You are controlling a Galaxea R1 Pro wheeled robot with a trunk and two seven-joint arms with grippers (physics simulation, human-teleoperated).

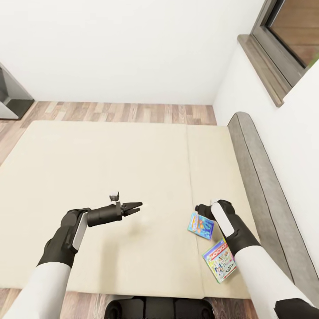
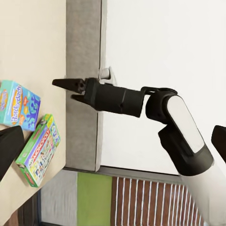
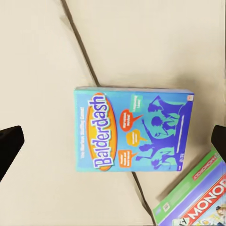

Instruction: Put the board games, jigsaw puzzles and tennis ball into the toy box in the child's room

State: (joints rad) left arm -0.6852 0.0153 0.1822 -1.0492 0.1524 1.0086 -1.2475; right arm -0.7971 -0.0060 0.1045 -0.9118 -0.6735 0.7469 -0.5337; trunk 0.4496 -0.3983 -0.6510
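Two board games lie flat near the right corner of the cream bed (image 1: 110, 168): a small blue Balderdash box (image 1: 200, 226) (image 3: 134, 129) and a Monopoly box (image 1: 220, 260) (image 3: 197, 200) beside it. My right gripper (image 1: 201, 208) (image 2: 70, 91) points down just above the blue box, open, its dark fingertips (image 3: 10, 143) spread wider than the box and not touching it. My left gripper (image 1: 135, 207) hovers open over the middle of the mattress with nothing in it. The left wrist view also catches the blue box (image 2: 19, 104) and the Monopoly box (image 2: 38, 149).
A grey padded headboard (image 1: 261, 186) runs along the bed's right side against a white wall with a window (image 1: 292, 31) above. Wooden floor (image 1: 124, 111) lies beyond the bed. A dark grey unit (image 1: 11, 95) stands at the far left.
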